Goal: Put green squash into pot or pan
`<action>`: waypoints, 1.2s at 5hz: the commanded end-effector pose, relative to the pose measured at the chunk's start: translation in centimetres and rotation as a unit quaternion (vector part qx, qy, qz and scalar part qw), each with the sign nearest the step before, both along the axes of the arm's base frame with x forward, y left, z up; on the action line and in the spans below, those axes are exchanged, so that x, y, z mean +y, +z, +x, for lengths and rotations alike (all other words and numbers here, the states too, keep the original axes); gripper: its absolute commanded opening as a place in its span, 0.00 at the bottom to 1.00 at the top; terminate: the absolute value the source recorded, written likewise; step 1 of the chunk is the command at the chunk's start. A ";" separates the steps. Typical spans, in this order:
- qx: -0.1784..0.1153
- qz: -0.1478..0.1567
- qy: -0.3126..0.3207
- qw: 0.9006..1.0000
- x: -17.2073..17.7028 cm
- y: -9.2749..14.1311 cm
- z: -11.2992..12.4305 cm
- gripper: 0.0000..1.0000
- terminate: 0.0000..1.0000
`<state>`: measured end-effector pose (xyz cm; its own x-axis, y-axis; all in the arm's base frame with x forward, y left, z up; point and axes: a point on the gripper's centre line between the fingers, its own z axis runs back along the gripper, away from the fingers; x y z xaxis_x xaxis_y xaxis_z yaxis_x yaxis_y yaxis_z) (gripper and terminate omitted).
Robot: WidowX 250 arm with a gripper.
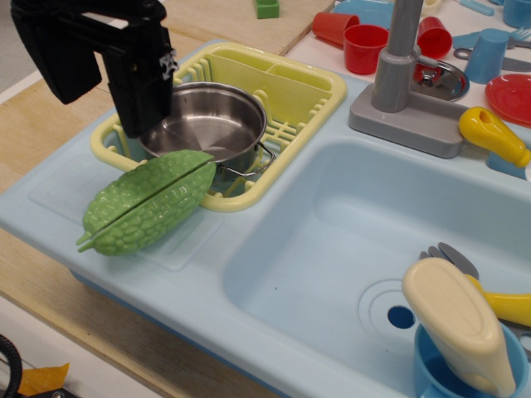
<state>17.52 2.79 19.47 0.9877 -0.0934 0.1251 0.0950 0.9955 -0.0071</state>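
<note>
The green squash (145,203) is a light green bumpy gourd. It lies on the blue drainboard, tilted, with its upper end resting against the front rim of the yellow dish rack (311,91). The shiny steel pot (211,116) stands inside the rack, just behind the squash, and looks empty; its thin wire handle points front right. My black gripper (145,124) hangs over the pot's left rim, above and behind the squash, and touches neither it nor anything else I can see. Its two fingers show apart, with a wide open gap between them.
The blue sink basin (348,240) lies to the right, with a grey faucet (398,58) behind it. A cream utensil (460,323) stands in a blue cup at the front right. Red cups (365,46), a yellow toy (494,137) and a small green block (267,8) sit at the back.
</note>
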 end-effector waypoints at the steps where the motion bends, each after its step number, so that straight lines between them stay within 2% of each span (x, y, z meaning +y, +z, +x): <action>1: 0.000 0.000 0.000 1.000 0.0 0.0 0.0 1.00 0.00; 3: 0.016 -0.008 0.000 1.000 -1.1 -2.3 1.6 1.00 0.00; 5: 0.029 -0.033 0.016 0.999 -1.4 -4.3 1.4 1.00 0.00; 6: 0.025 -0.043 0.025 0.998 -1.6 -5.1 0.9 1.00 0.00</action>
<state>17.86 0.89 13.28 0.9968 -0.0361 0.0713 0.0441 0.9924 -0.1147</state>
